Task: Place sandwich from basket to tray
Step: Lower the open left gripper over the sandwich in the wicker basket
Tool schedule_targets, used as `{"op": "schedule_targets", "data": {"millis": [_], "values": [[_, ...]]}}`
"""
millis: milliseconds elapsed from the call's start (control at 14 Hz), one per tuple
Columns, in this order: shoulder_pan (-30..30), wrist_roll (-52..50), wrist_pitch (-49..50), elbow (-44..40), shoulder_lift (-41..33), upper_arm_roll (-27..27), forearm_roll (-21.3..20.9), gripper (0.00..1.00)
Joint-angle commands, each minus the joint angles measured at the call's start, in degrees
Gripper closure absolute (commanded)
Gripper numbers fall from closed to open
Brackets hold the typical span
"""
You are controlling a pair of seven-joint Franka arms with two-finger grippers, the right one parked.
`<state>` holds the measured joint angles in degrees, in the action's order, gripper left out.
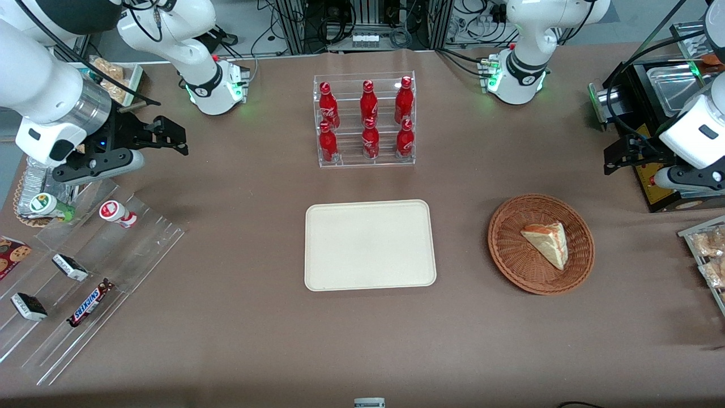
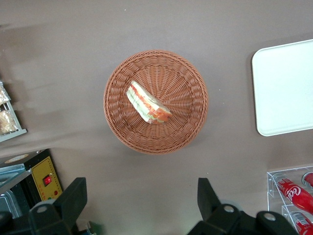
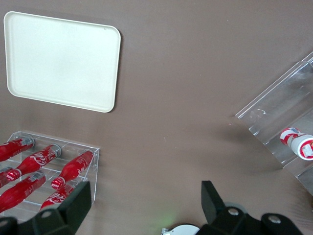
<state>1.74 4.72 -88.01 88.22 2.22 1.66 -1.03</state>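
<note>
The left arm's gripper [image 2: 142, 205] hangs high over the bench [image 1: 362, 340] with its jaws spread wide and nothing between them. In the wrist view the 2 black fingers [image 2: 73, 196] stand well apart, with bare brown cloth showing in the gap. The sandwich [image 2: 148, 103] lies below the jaws and a little ahead of them, well apart from both fingers, near the middle of the basket [image 2: 193, 122]. It rests flat on the weave, its red-orange and green cut edge facing the jaws. The basket's rim rings it on all sides, with woven floor showing around the wedge. Bare cloth surrounds the basket. The tray [image 1: 370, 245] lies flat and unloaded toward the parked arm's end, with an open strip of bench between it and the basket. A clear rack holding 6 red bottles [image 1: 368, 119] stands farther from the front camera than the tray.
</note>
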Motion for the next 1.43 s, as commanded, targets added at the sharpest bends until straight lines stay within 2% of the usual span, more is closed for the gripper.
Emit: {"op": "schedule_targets", "data": {"millis": [0,643,857,1357], "values": [[0.71,-1.03,1.09,-0.95,0.16,0.18,-0.72,0.0],[0.72,-0.94,1.18,-0.95,-0.11,0.18,-0.73,0.0],[0.72,-1.29,0.13,2.03,0.59,0.18,-0.9,0.0],[0.37,-2.34,-22.69,21.08,3.93,-0.17,-0.99,0.0]]}}
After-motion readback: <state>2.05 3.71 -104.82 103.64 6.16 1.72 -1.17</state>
